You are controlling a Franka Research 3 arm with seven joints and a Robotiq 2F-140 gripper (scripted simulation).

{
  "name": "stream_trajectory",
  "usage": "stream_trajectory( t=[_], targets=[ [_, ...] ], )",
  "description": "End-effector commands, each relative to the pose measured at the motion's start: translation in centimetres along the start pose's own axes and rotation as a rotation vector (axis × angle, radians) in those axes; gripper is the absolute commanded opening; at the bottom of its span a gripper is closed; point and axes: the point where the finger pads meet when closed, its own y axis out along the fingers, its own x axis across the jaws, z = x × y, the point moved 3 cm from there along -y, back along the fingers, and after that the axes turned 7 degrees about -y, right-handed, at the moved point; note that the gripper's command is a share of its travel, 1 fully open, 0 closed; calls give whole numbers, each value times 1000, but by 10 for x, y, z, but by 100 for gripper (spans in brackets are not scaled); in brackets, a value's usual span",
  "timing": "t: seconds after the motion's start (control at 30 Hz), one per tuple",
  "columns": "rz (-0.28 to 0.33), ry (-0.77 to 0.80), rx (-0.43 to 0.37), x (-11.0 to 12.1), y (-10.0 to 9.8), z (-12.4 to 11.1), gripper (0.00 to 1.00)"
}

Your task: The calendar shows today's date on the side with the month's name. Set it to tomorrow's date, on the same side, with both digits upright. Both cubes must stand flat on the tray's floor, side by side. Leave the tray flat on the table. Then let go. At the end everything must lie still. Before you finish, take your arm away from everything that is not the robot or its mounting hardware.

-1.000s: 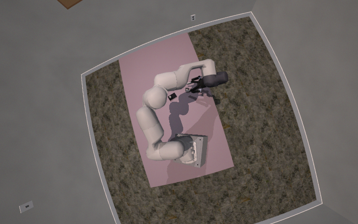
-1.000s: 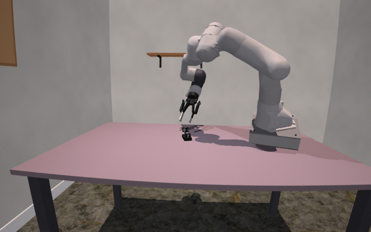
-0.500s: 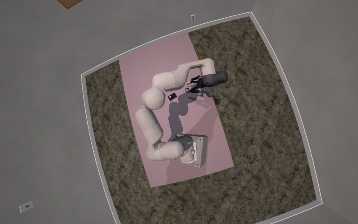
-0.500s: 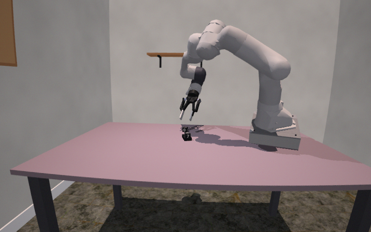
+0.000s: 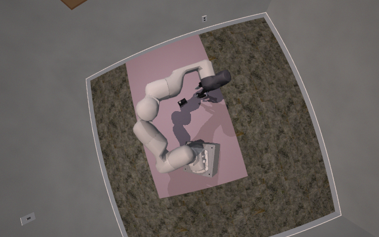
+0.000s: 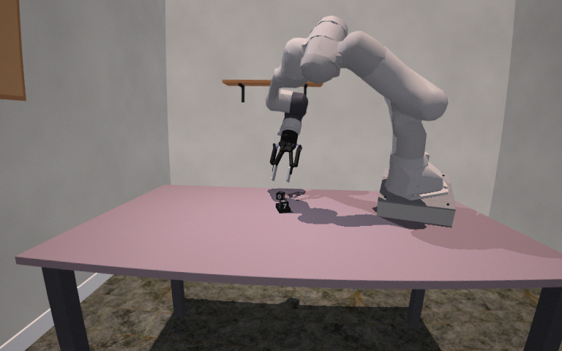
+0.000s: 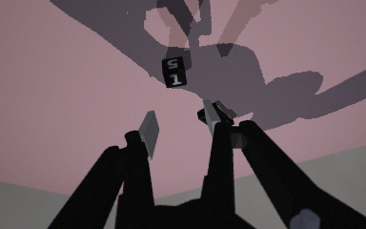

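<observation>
The calendar (image 6: 282, 202) is in separate small black pieces set on the pink table, in the arm's shadow. In the exterior view it shows a white 0 (image 6: 279, 196) above a white 7 (image 6: 283, 207). In the wrist view it (image 7: 173, 72) shows a 5 over a 1. It also shows in the top view (image 5: 181, 102). I cannot tell the tray from the cubes. My gripper (image 6: 280, 177) (image 7: 180, 115) hangs above the calendar, clear of it, fingers apart with nothing between them.
The robot's base (image 6: 416, 208) stands on the table to the right of the calendar. A wooden shelf (image 6: 271, 82) hangs on the back wall, behind the arm.
</observation>
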Motion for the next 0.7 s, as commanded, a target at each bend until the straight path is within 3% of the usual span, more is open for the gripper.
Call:
stream_trajectory(
  t=[0.0, 0.1, 0.37, 0.67],
  targets=[
    [3, 36, 56, 1, -3, 8, 40],
    [-2, 37, 75, 1, -2, 7, 40],
    [-27, 36, 277, -1, -2, -2, 40],
    [-31, 37, 304, -1, -1, -6, 40]
  ],
)
